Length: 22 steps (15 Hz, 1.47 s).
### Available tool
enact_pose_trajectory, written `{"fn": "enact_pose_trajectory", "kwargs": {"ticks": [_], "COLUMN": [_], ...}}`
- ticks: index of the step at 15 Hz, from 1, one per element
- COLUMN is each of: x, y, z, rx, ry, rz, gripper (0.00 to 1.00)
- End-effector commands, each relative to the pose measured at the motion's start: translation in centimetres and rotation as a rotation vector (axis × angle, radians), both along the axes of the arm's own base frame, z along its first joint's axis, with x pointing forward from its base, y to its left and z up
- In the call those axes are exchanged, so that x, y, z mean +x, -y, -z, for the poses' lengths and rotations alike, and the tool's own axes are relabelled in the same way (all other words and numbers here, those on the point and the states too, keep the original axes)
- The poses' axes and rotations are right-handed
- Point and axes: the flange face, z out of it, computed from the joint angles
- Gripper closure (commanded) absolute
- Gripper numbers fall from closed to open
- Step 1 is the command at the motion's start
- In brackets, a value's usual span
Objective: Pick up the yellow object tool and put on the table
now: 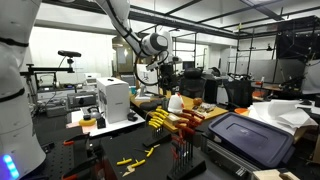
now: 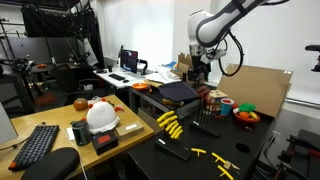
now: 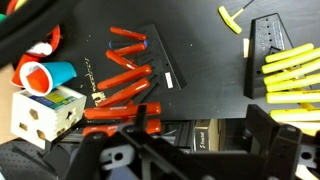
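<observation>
Several yellow-handled tools [image 3: 291, 76] lie in a row on a black rack at the right of the wrist view. They also show in both exterior views [image 1: 158, 118] [image 2: 170, 125]. A yellow T-shaped tool [image 3: 232, 18] lies apart on the black mat. More yellow tools lie loose on the dark table [image 2: 222, 163] [image 1: 126, 160]. My gripper [image 3: 185, 145] is open and empty. It hangs high above the rack in both exterior views [image 1: 150, 72] [image 2: 200, 72], and touches nothing.
Red-handled tools [image 3: 125, 80] stand in their own black rack beside the yellow ones. Red and blue cups [image 3: 45, 72] and a white cube [image 3: 40, 115] sit at the left. A white helmet [image 2: 102, 117], a keyboard [image 2: 38, 145] and a dark bin [image 1: 245, 140] stand nearby.
</observation>
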Motion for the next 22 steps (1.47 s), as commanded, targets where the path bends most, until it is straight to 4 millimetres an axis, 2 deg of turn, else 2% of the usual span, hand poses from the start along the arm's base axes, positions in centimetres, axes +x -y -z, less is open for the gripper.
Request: {"fn": "enact_pose_trajectory", "kwargs": {"ticks": [1,6,13,18,21,22], "x": [-2.0,-0.6,1.0,0.8,1.2,0.5], "y": [-1.6,-2.4,-3.4,-5.2,-5.0,-5.3], "z": [-0.3,3.5,10.9,14.4,15.4,15.6], "rx": [-0.048,-0.014,0.001,0.008,0.028,0.010], "ry": [-0.028,-0.101,-0.228,-0.273,-0.277,-0.266], "rz": [-0.044,-0.177,-0.299,-0.348,-0.315,-0.328], "gripper": [0.00,0.00,0.00,0.00,0.00,0.00]}}
